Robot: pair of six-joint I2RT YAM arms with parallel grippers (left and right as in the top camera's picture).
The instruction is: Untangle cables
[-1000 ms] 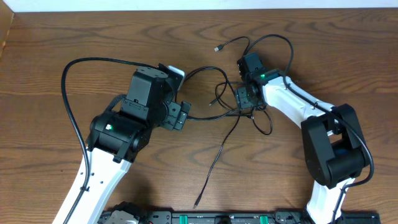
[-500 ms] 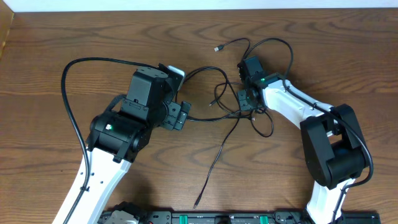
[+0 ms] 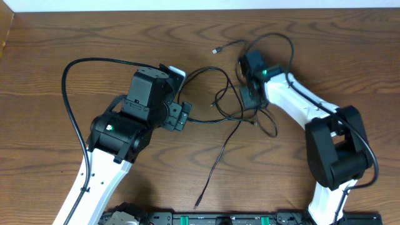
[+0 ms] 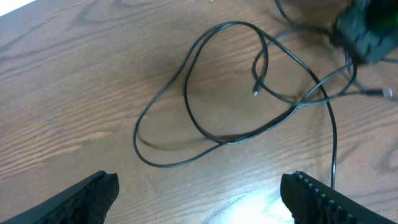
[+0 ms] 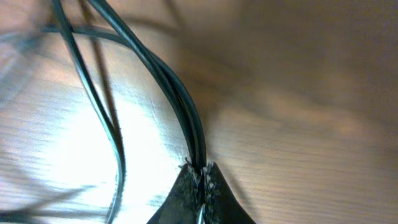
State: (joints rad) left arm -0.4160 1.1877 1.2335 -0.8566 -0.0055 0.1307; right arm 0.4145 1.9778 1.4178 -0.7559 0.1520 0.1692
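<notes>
Thin black cables (image 3: 231, 112) in a loose tangle on the brown wood surface (image 3: 56, 37), between the two arms. Looped and crossed over each other near the middle, just beside the right gripper (image 3: 248, 100). One long end trailing down toward the near edge, with a small plug tip (image 3: 197, 204) lying flat. Another short end reaching up and left, with a little metal plug (image 3: 216, 50) on the wood. Right jaws squeezed together on a bunch of two or three black cables, seen up close in the right wrist view (image 5: 186, 118), strands running up and away from the pinched tips (image 5: 200, 177). Wood blurry and bright behind them there. Left gripper (image 3: 181, 115) just left of the tangle, pointed at it, touching none of it as far as can be told. Left jaws wide apart, with nothing between them; both dark fingers (image 4: 87, 196) low at the corners of the left wrist view. Between and above them in that view, a big cable loop (image 4: 205, 93) lying flat, crossed by another strand with a small plug end (image 4: 255, 92) inside the loop. Right gripper dark and blurry at the top right of that view (image 4: 367, 34). Thick black lead (image 3: 72, 106) curving from the left arm over the wood, apart from the tangle.
</notes>
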